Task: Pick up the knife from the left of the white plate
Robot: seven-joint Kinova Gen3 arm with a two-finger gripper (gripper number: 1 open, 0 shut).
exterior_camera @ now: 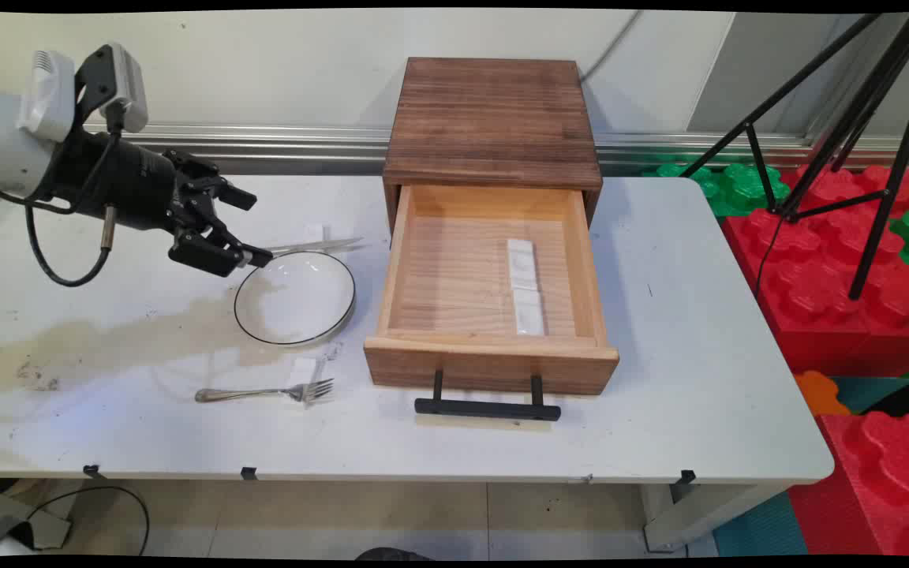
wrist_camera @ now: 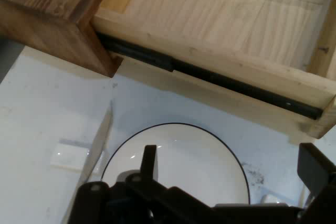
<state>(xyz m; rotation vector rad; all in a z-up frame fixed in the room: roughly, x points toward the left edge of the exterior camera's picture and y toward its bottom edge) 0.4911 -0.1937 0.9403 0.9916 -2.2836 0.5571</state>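
Observation:
My gripper (exterior_camera: pixel 257 228) hangs open and empty over the far left rim of a white plate with a thin black edge (exterior_camera: pixel 294 297). In the hand view the plate (wrist_camera: pixel 178 161) lies right below, between my two fingers (wrist_camera: pixel 148 162). A table knife (exterior_camera: pixel 316 246) lies just behind the plate, its blade towards the drawer; the hand view shows the knife (wrist_camera: pixel 100 142) left of the plate, resting on a small white block (wrist_camera: pixel 67 157). A fork (exterior_camera: pixel 263 392) lies nearer the table's front, its tines on another white block (exterior_camera: pixel 304 371).
A wooden cabinet (exterior_camera: pixel 492 118) stands at the table's back, its drawer (exterior_camera: pixel 491 364) pulled out with a black handle (exterior_camera: pixel 487 408). Two white blocks (exterior_camera: pixel 524 285) lie inside it. A brownish stain (exterior_camera: pixel 107 335) marks the table's left. A black tripod (exterior_camera: pixel 857 118) and red foam blocks (exterior_camera: pixel 857 300) are on the right.

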